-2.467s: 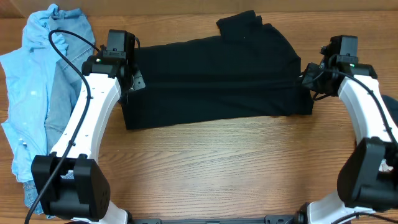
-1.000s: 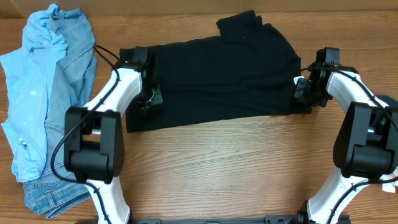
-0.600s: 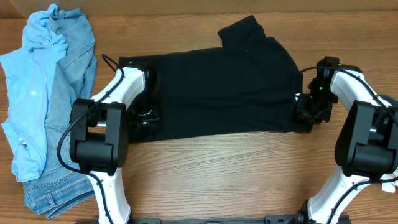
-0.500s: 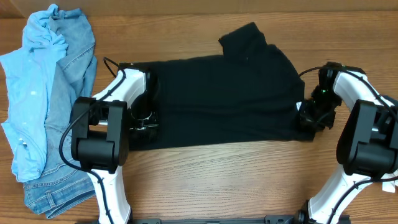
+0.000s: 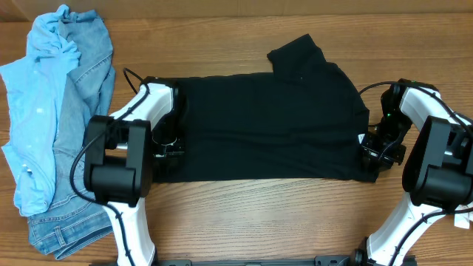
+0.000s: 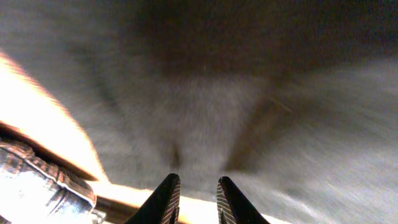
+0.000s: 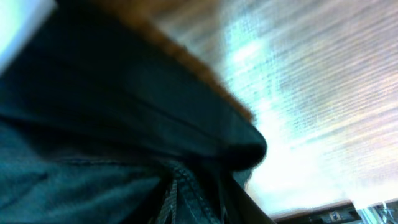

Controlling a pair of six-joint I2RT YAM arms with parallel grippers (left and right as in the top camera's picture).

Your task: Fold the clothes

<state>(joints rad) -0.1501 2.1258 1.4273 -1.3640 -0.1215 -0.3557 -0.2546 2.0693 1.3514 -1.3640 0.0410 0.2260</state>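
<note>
Wood table (image 5: 259, 214) shows bare along black T-shirt (image 5: 266, 125) near edge.

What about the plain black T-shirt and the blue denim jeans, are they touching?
Apart. The overhead view shows bare wooden table between the black T-shirt's left edge and the denim jeans.

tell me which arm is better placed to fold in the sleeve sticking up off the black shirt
Right, probably. The sleeve juts from the far edge of the shirt, nearer the right arm; the left arm is at the opposite end, across the whole shirt.
</note>
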